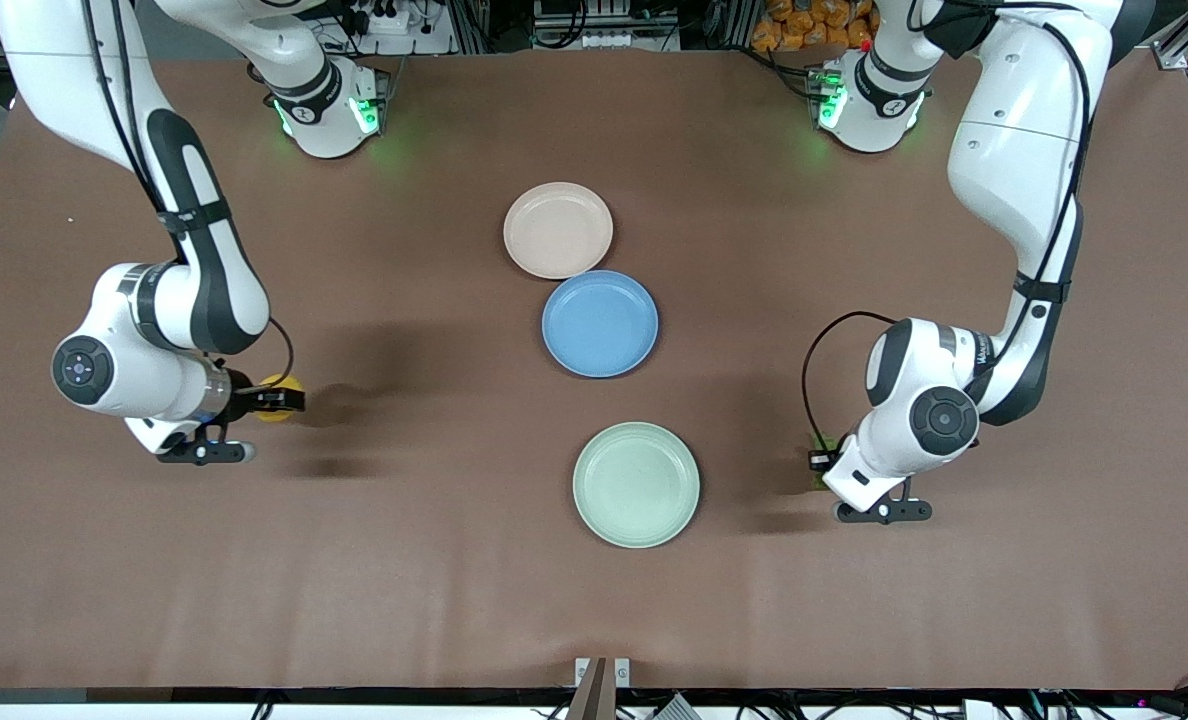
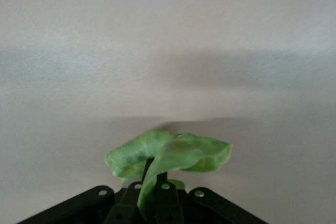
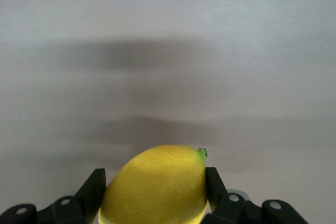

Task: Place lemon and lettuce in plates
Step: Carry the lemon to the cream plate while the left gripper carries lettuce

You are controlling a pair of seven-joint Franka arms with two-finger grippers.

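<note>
My right gripper [image 1: 276, 400] is shut on the yellow lemon [image 1: 279, 384], held well above the bare table at the right arm's end; in the right wrist view the lemon [image 3: 157, 187] fills the space between both fingers. My left gripper [image 1: 822, 455] is shut on the green lettuce [image 1: 820, 445], mostly hidden under the wrist, at the left arm's end beside the mint green plate [image 1: 636, 484]. In the left wrist view the lettuce [image 2: 168, 156] hangs from the closed fingers. The beige-pink plate [image 1: 558, 229] lies farther from the front camera, empty.
A blue plate [image 1: 600, 323] lies between the two task plates, touching the beige-pink one. Both arm bases stand along the table edge farthest from the front camera. Brown tabletop surrounds the plates.
</note>
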